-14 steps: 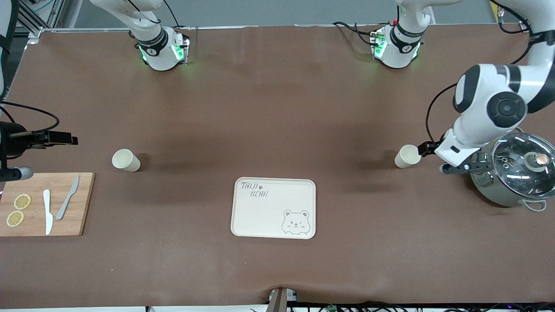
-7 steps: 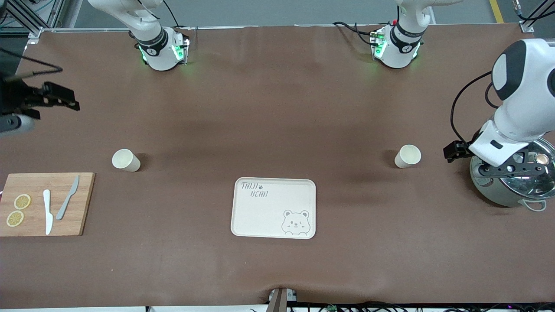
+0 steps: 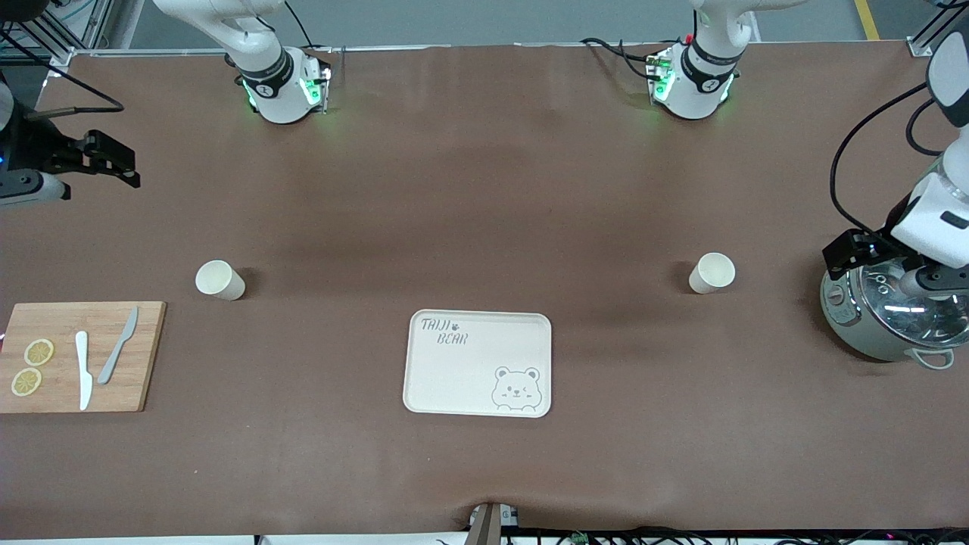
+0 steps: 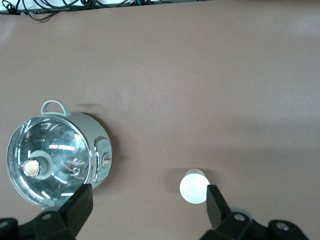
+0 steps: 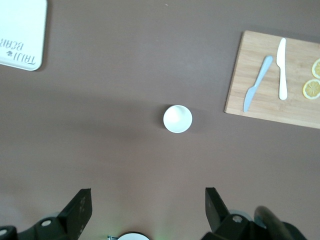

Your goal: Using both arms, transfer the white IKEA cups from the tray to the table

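Tray [image 3: 454, 378]: bare, lying between the two cups.
Cups [image 3: 219, 279] [image 3: 711, 272]: upright, empty.
Pot [image 3: 886, 318]: lidded.
Left gripper [image 3: 859, 253]: above pot, spread wide, holding nothing.
Right gripper [image 3: 106, 159]: raised, spread wide, holding nothing.

Brown counter [image 3: 484, 189] carries tray [image 3: 478, 363] near front centre. Two cups upright on counter: cup [image 3: 219, 279] toward right arm's end, second cup [image 3: 711, 272] toward left arm's end. Board [image 3: 76, 356] beside first, pot [image 3: 893, 314] beside second.
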Tool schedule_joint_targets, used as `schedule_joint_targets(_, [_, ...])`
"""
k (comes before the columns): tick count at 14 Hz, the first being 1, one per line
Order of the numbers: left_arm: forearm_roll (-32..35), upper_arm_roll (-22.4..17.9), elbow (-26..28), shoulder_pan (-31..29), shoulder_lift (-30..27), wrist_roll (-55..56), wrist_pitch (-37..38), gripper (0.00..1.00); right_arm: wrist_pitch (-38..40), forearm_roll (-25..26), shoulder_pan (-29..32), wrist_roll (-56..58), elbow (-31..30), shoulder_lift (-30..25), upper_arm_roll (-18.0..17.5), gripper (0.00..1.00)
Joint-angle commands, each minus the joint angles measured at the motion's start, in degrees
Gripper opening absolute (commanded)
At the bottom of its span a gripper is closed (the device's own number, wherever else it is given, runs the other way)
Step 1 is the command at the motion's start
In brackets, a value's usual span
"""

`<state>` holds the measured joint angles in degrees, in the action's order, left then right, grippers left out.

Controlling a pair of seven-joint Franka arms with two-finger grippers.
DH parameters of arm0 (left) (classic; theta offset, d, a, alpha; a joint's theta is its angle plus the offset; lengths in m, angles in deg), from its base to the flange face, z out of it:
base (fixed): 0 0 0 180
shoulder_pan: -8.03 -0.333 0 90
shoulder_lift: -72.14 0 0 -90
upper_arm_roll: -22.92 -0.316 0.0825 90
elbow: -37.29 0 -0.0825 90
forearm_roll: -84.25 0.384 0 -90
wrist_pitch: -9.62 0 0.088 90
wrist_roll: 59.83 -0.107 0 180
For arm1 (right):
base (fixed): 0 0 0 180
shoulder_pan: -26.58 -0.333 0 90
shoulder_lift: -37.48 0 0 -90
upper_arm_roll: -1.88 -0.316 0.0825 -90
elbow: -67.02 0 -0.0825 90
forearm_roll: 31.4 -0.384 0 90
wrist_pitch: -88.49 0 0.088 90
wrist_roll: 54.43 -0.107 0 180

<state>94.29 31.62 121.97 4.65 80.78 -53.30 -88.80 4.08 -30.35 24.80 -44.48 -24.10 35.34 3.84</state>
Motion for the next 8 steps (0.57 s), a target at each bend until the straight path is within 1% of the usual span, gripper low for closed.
schedule_joint_targets(1, [-1.07,0.26,-1.71,-0.31,-2.22,-1.52,4.1,1.0,-1.28,-0.96,0.99,-0.28,-1.87,-1.72,-0.29,1.0])
schedule_joint_targets(2, [-1.16,0.26,-1.62,-0.31,-3.19,-1.7,5.15,1.0,-1.63,-1.22,1.51,-0.28,-1.78,-1.63,-0.38,1.0])
schedule_joint_targets(4, [-3.78,0.0,-1.27,0.04,-5.3,-1.61,7.71,1.0,-1.37,-1.4,2.91,-0.37,-1.69,-1.2,-0.38,1.0])
schedule_joint_targets(5, [-4.06,0.0,-1.01,0.3,-5.92,-1.61,8.06,1.0,-1.11,-1.31,3.36,-0.29,-1.17,-1.02,-0.29,1.0])
schedule_joint_targets(6, [-4.06,-0.09,-0.92,1.43,-6.97,-1.18,10.07,1.0,-1.02,-1.31,3.62,0.06,0.23,-0.06,-0.29,1.0])
schedule_joint_targets(7, [-4.06,-0.96,-0.65,3.27,-7.94,-0.82,11.22,1.0,0.11,-1.22,3.8,-0.02,2.33,0.56,-0.29,1.0])
schedule_joint_targets(8, [-4.15,-3.32,-0.04,5.81,-8.99,-0.82,11.58,1.0,0.91,-1.22,3.8,-0.02,3.22,0.65,-0.38,1.0])
